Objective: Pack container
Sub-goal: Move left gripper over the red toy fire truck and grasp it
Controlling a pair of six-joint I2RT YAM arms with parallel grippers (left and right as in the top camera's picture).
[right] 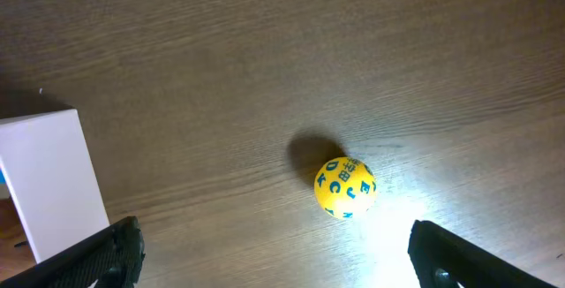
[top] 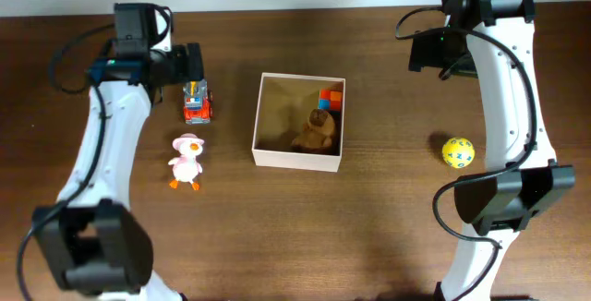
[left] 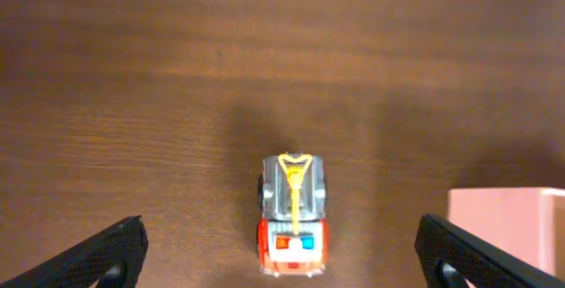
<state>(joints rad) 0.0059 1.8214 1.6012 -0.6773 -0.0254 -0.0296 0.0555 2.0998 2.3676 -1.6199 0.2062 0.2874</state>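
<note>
Your left jaws are standing wide, holding nothing. A toy fire truck (left: 293, 213) is sitting on the counter (left: 132, 76), centred in their gap. Your right jaws are gaping wide too, empty, with a yellow letter ball (right: 345, 187) lying ahead between them. The container (top: 295, 160) is resting right of the left jaws and left of the right jaws, holding a brown plush (top: 317, 129) and coloured blocks (top: 331, 98).

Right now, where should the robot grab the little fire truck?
Probably across its two long sides, mid-body, coming straight down. The fire truck sits upright on its wheels, narrow, and lined up between the fingers of the open left gripper.
</note>
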